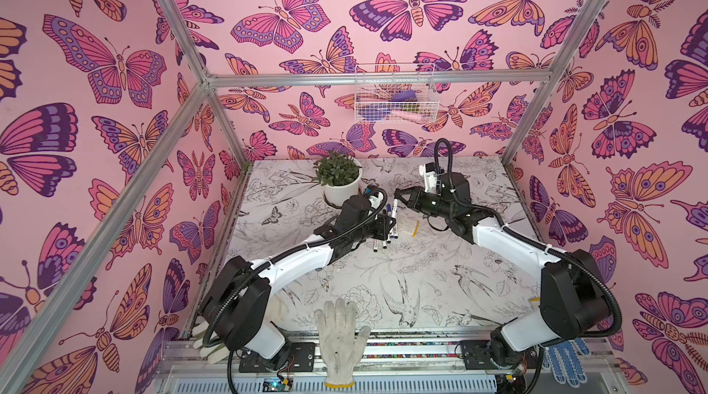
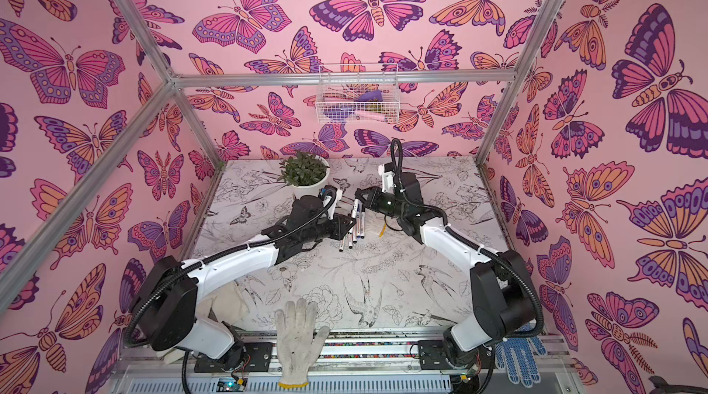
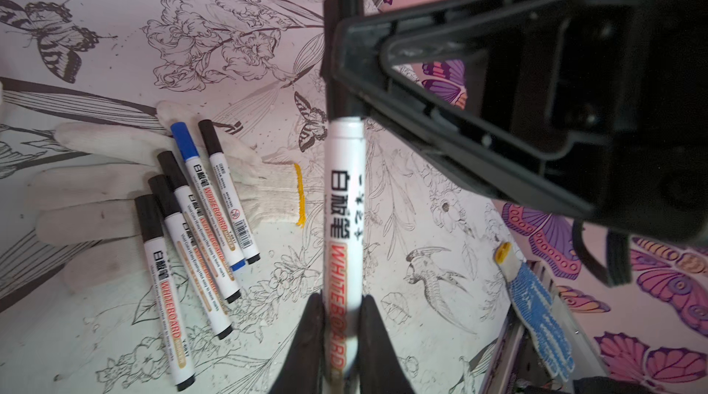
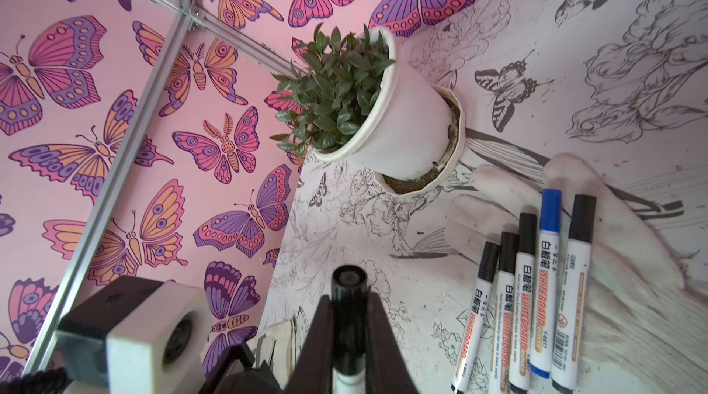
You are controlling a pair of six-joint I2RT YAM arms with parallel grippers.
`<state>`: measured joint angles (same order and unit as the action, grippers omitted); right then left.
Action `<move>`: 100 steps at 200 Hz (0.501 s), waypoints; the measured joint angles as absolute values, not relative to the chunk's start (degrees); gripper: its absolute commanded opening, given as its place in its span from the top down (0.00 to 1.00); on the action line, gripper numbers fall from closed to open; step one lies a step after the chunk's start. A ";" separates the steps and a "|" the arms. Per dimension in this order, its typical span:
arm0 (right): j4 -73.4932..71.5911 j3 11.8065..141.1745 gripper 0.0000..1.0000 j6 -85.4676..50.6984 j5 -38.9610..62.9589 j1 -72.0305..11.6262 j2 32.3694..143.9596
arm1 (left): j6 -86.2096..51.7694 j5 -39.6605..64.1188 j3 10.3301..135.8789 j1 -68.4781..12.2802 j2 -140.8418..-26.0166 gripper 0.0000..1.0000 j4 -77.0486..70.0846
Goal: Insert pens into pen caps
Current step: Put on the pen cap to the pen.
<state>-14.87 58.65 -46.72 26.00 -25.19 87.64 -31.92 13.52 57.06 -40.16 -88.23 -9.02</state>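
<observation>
A white pen (image 3: 343, 219) with red and black print is held in the air above the table. My left gripper (image 3: 341, 306) is shut on its barrel. A black pen cap (image 3: 343, 47) sits on the pen's far end, and my right gripper (image 4: 348, 306) is shut on that pen cap (image 4: 348, 319). In both top views the left gripper (image 1: 391, 222) (image 2: 350, 224) and the right gripper (image 1: 400, 196) (image 2: 360, 196) face each other with the pen (image 1: 394, 207) (image 2: 355, 212) between them. Several capped pens (image 3: 199, 238) (image 4: 536, 296), one of them blue-capped, lie side by side on a white glove (image 3: 95, 196).
A potted plant (image 1: 339, 177) in a white pot stands at the back, left of the grippers. Another white glove (image 1: 341, 338) hangs over the front edge, and a blue-dotted glove (image 1: 567, 357) lies at the front right. A wire basket (image 1: 394, 93) hangs on the back wall.
</observation>
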 measured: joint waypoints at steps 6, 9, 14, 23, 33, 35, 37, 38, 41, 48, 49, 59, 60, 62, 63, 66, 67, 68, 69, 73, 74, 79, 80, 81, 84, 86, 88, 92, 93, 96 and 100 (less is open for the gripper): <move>-15.35 58.65 1.00 -46.76 25.69 -25.28 87.61 | -32.73 13.63 57.23 -40.16 -88.47 1.00 -9.43; -15.57 58.65 1.00 -46.78 25.63 -25.32 87.61 | -33.06 13.65 57.30 -40.16 -88.55 1.00 -9.56; -15.86 58.65 1.00 -46.76 25.54 -25.36 87.61 | -33.63 13.72 57.36 -40.14 -88.66 1.00 -9.87; -16.10 58.65 1.00 -46.68 25.58 -25.39 87.61 | -34.33 13.74 57.39 -40.14 -88.79 1.00 -10.28; -16.08 58.70 1.00 -46.44 25.74 -25.39 87.61 | -34.96 13.85 57.41 -40.14 -88.84 1.00 -10.37; -16.05 58.72 1.00 -46.39 25.76 -25.39 87.61 | -35.05 13.87 57.41 -40.14 -88.84 1.00 -10.39; -16.01 58.72 1.00 -46.22 25.78 -25.39 87.61 | -35.07 13.89 57.41 -40.14 -88.84 1.00 -10.39; -16.01 58.72 1.00 -46.17 25.80 -25.39 87.61 | -35.07 13.91 57.41 -40.14 -88.84 1.00 -10.39; -15.99 58.72 1.00 -46.00 25.85 -25.39 87.61 | -35.14 13.93 57.41 -40.14 -88.84 1.00 -10.39; -15.73 58.74 1.00 -45.12 25.98 -25.39 87.53 | -35.16 14.11 57.41 -40.07 -88.84 1.00 -10.37; -15.68 58.74 1.00 -45.06 25.98 -25.39 87.53 | -35.14 14.13 57.41 -40.07 -88.84 1.00 -10.35; -14.33 59.13 1.00 -43.05 26.00 -25.39 87.24 | -34.98 14.39 57.41 -40.03 -88.84 1.00 -10.26; -14.20 59.18 1.00 -42.98 26.00 -25.39 87.22 | -34.98 14.46 57.41 -40.03 -88.84 1.00 -10.26; -13.89 59.33 1.00 -42.63 26.00 -25.39 87.18 | -34.96 14.52 57.41 -40.03 -88.84 1.00 -10.28; -13.72 59.37 1.00 -42.35 26.02 -25.39 87.15 | -34.96 14.55 57.41 -40.05 -88.84 1.00 -10.28; -12.86 59.72 1.00 -41.47 26.06 -25.39 87.02 | -34.89 14.68 57.45 -40.03 -88.84 1.00 -10.26; -12.69 59.81 1.00 -41.41 26.04 -25.39 87.00 | -34.87 14.68 57.47 -40.03 -88.84 1.00 -10.26; -12.38 59.96 1.00 -41.17 26.09 -25.39 86.98 | -34.85 14.70 57.47 -40.03 -88.84 1.00 -10.26; -12.25 60.03 1.00 -40.93 26.06 -25.39 86.96 | -34.81 14.76 57.49 -40.03 -88.84 1.00 -10.26; -11.18 60.58 1.00 -39.83 26.13 -25.39 86.87 | -34.74 14.94 57.56 -40.03 -88.84 1.00 -10.24; -10.83 60.77 1.00 -39.55 26.17 -25.39 86.87 | -34.72 14.96 57.58 -40.03 -88.84 1.00 -10.26; -9.72 61.47 1.00 -38.37 26.22 -25.39 86.83 | -34.57 15.07 57.76 -40.03 -88.84 1.00 -10.24; -9.56 61.58 1.00 -38.22 26.22 -25.39 86.83 | -34.57 15.07 57.78 -40.03 -88.84 1.00 -10.24; -9.39 61.67 1.00 -38.02 26.24 -25.39 86.83 | -34.54 15.09 57.82 -40.03 -88.84 1.00 -10.24; -8.69 62.19 1.00 -37.23 26.30 -25.39 86.78 | -34.48 15.11 57.95 -40.03 -88.82 1.00 -10.26; -8.43 62.37 1.00 -36.93 26.35 -25.39 86.78 | -34.41 15.14 58.02 -40.01 -88.82 1.00 -10.26; -8.08 62.65 1.00 -36.51 26.41 -25.39 86.78 | -34.33 15.14 58.11 -40.01 -88.82 1.00 -10.26; -7.44 63.11 1.00 -35.70 26.57 -25.39 86.72 | -34.24 15.20 58.24 -40.01 -88.82 1.00 -10.26; -7.35 63.18 1.00 -35.62 26.59 -25.39 86.72 | -34.15 15.22 58.28 -40.01 -88.82 1.00 -10.26; -6.98 63.48 1.00 -35.03 26.63 -25.39 86.65 | -34.11 15.22 58.35 -40.01 -88.82 1.00 -10.26; -6.59 63.75 1.00 -34.37 26.74 -25.39 86.54 | -34.00 15.27 58.41 -40.01 -88.77 1.00 -10.28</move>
